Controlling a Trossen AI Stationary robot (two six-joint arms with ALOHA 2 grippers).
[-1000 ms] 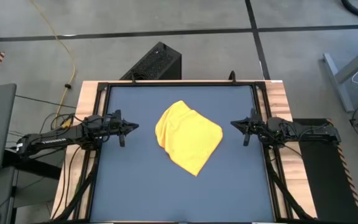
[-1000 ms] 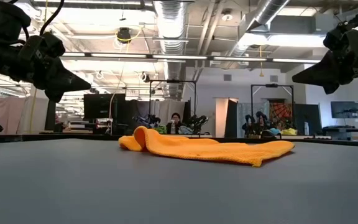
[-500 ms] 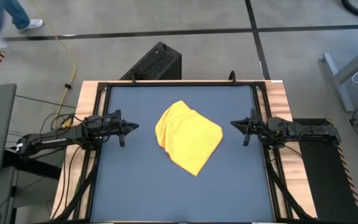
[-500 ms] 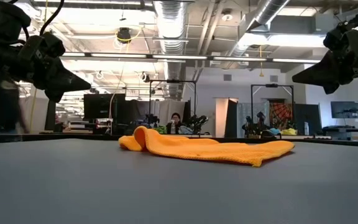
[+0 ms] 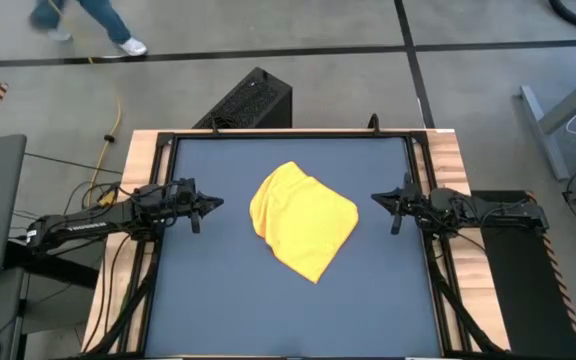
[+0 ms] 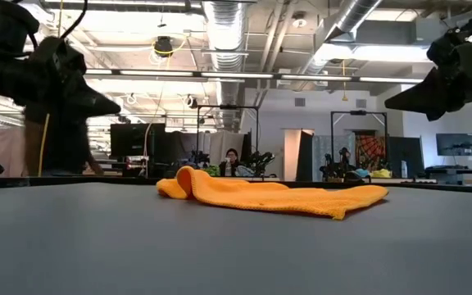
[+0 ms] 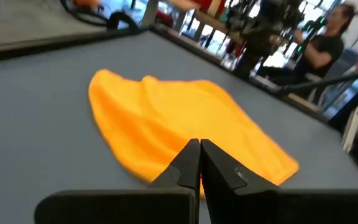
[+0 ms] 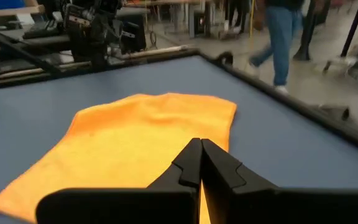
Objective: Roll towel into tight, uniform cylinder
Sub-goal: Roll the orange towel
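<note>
Lying flat and crumpled, the towel (image 5: 303,220) is seen in the middle of the mat (image 5: 218,300), its long side slanted. It is found between the left gripper (image 5: 211,205) and right gripper (image 5: 380,200), about equally near. Both jaws are pressed together, nothing held.

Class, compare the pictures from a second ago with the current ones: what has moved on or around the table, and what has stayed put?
On the table nothing changed. Only a person walking behind it moved, crossing the floor from the left edge of the high view further into it. The towel lies in the same crumpled spot on the blue mat, untouched. The left gripper and right gripper stay shut, raised at either side of the towel, holding nothing.
</note>
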